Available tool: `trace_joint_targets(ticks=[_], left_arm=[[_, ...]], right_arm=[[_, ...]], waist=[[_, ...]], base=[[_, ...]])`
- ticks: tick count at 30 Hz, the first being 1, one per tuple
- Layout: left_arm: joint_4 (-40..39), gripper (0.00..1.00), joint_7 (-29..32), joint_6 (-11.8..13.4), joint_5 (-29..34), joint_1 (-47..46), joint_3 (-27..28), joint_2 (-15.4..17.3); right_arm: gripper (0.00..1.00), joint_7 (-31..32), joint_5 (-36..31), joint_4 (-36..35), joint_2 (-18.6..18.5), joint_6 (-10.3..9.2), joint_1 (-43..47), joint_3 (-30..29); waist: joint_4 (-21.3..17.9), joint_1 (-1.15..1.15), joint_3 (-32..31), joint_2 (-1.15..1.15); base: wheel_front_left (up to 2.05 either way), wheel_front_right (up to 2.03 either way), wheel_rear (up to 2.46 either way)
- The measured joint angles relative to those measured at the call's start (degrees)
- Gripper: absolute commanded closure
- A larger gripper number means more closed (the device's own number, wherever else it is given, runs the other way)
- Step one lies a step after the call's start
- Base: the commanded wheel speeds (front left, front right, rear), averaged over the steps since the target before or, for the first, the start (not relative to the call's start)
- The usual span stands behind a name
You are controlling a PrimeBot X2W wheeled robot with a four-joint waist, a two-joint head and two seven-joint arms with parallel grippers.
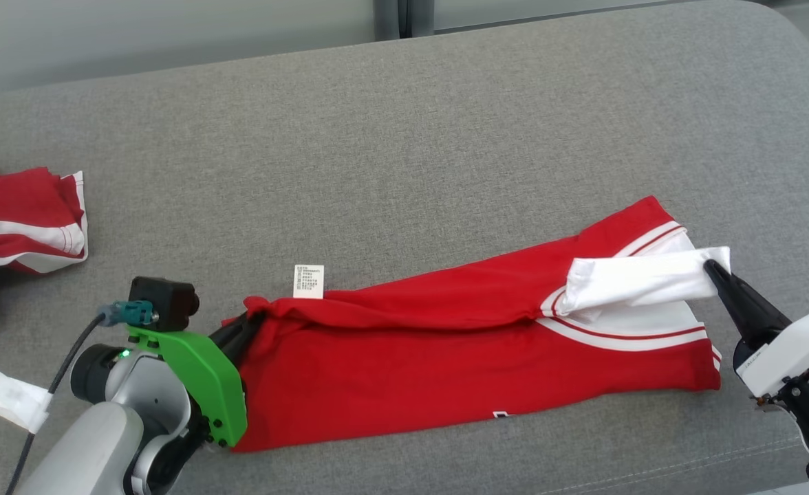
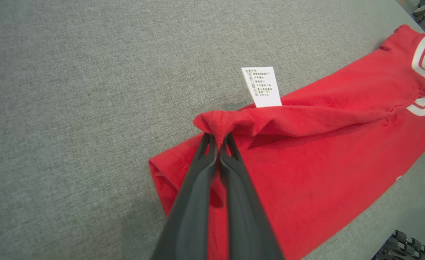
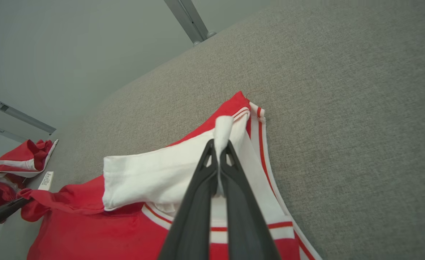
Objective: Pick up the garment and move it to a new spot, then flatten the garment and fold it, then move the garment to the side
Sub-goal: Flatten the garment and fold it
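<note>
The garment [image 1: 446, 344] is a red shirt with white sleeves and red-white trim, stretched lengthwise across the grey cushion. A white care label [image 1: 308, 281] sticks out from its upper edge. My left gripper [image 1: 247, 322] is shut on a bunched red corner at the garment's left end; in the left wrist view that gripper [image 2: 219, 136] pinches the red fold [image 2: 216, 124]. My right gripper [image 1: 710, 266] is shut on the tip of the white sleeve [image 1: 638, 278] at the right end, and in the right wrist view the gripper [image 3: 219, 144] clamps the white cloth [image 3: 223, 126].
A second red and white garment [image 1: 19, 220] lies crumpled at the cushion's left edge. The grey cushion [image 1: 411, 137] stretches bare behind the shirt. Its front edge runs close below the garment, and its rounded right corner lies past my right arm.
</note>
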Motion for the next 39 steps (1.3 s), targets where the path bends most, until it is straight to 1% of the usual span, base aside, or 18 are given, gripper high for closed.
trace_joint_targets(ticks=[3, 5, 6, 7, 8, 9, 10, 11, 12, 17, 18, 23, 24, 27, 29, 33, 36, 39], left_arm=[[-1.2, 1.0, 0.9, 0.0, 0.1, 1.3, -1.1, 0.5], [-1.8, 1.0, 1.1, 0.1, 0.1, 2.3, -1.9, 0.4], [-2.2, 1.0, 1.4, 0.3, 0.1, 2.9, -2.1, 0.4], [-2.6, 1.0, 1.6, 0.5, 0.1, 3.3, -2.4, 0.4], [-2.8, 1.0, 1.9, 0.5, 0.1, 3.7, -2.6, 0.5], [-3.0, 0.87, 2.1, 0.7, 0.1, 4.0, -2.7, 0.5], [-3.0, 0.53, 2.3, 0.9, 0.1, 4.5, -2.7, 0.5], [-3.0, 0.05, 2.5, 1.0, 0.2, 4.8, -3.0, 0.8], [-3.2, 0.0, 2.6, 1.2, 0.7, 5.1, -3.5, 1.1], [-4.3, 0.0, 3.6, 2.1, 3.7, 7.4, -4.6, 4.4], [-4.8, 0.0, 3.6, 2.4, 4.4, 7.8, -4.6, 5.2], [-7.4, 0.0, 1.0, 5.1, 7.9, 8.1, -1.1, 7.7], [-8.4, 0.0, 0.0, 5.8, 8.3, 8.1, 0.3, 7.7], [-10.1, 0.0, -2.8, 6.4, 9.3, 7.8, 3.9, 7.5], [-10.9, 0.0, -3.7, 6.8, 9.3, 7.5, 5.3, 7.1], [-13.3, 0.0, -4.7, 6.9, 9.7, 6.8, 6.5, 4.9], [-14.2, 0.0, -5.1, 6.9, 10.6, 6.4, 7.2, 4.5], [-14.8, 0.0, -5.1, 6.9, 10.7, 6.4, 7.5, 4.1]], right_arm=[[1.0, 0.0, -0.7, 0.1, -0.4, -0.77, 1.6, 0.3], [1.0, 0.0, -1.4, 0.3, -0.8, -0.93, 2.7, 1.0], [0.89, 0.0, -1.6, 0.3, -0.8, -1.04, 3.1, 1.3], [0.58, 0.0, -1.7, 0.4, -0.8, -1.41, 3.3, 1.7], [0.0, 0.0, -2.1, 0.5, -0.8, -1.46, 3.4, 2.1], [0.0, 0.0, -2.7, 0.6, -0.9, -1.51, 3.4, 2.4], [0.0, 0.0, -3.2, 0.6, -1.0, -1.94, 3.4, 2.5], [0.0, 0.0, -3.9, 0.7, -1.1, -1.94, 3.4, 2.6], [0.0, 0.0, -4.5, 0.7, -1.4, -1.99, 3.4, 2.8], [0.0, 0.6, -6.1, 0.3, -3.6, -2.5, 3.4, 3.3], [0.0, 0.6, -6.1, 0.0, -4.0, -2.88, 3.4, 2.9], [0.0, 1.7, -4.2, -1.4, -5.4, -3.01, 3.0, 0.1], [0.0, 1.9, -3.7, -1.4, -5.8, -3.27, 2.9, -0.7], [0.0, 3.1, -2.2, -1.1, -6.0, -3.86, 1.7, -1.5], [0.0, 4.4, -1.1, -0.2, -5.8, -3.93, 1.2, -1.5], [0.0, 6.7, 0.2, 2.8, -5.1, -4.15, 0.8, -0.7], [0.0, 8.4, 1.5, 4.4, -4.7, -4.43, 0.7, 0.0], [0.0, 9.6, 3.0, 6.0, -3.3, -4.43, 0.2, 0.0]], waist=[[0.5, 0.0, 0.0, 0.0], [0.9, 0.0, 0.1, 0.0], [1.2, 0.0, 0.2, 0.0], [1.4, 0.0, 0.3, 0.0], [1.6, 0.0, 0.3, 0.0], [1.9, 0.0, 0.4, 0.0], [2.1, 0.0, 0.5, 0.0], [2.3, 0.0, 0.6, 0.0], [2.5, 0.0, 0.6, 0.0], [2.8, 0.0, 0.9, 0.0], [2.7, 0.0, 0.9, 0.0], [2.0, 0.0, 0.9, 0.0], [2.0, 0.0, 1.0, 0.0], [1.9, 0.0, 1.5, 0.0], [2.0, 0.0, 2.0, 0.0], [2.9, 0.0, 2.7, 0.0], [3.9, 0.0, 3.4, 0.0], [5.1, 0.0, 4.1, 0.0]], base=[[0.0, 0.0, 0.0], [0.0, 0.0, 0.0], [0.0, 0.0, 0.0], [0.0, 0.0, 0.0], [0.0, 0.0, 0.0], [0.0, 0.0, 0.0], [0.0, 0.0, 0.0], [0.0, 0.0, 0.0], [0.0, 0.0, 0.0], [0.0, 0.0, 0.0], [0.0, 0.0, 0.0], [0.0, 0.0, 0.0], [0.0, 0.0, 0.0], [0.0, 0.0, 0.0], [0.0, 0.0, 0.0], [0.0, 0.0, 0.0], [0.0, 0.0, 0.0], [0.0, 0.0, 0.0]])
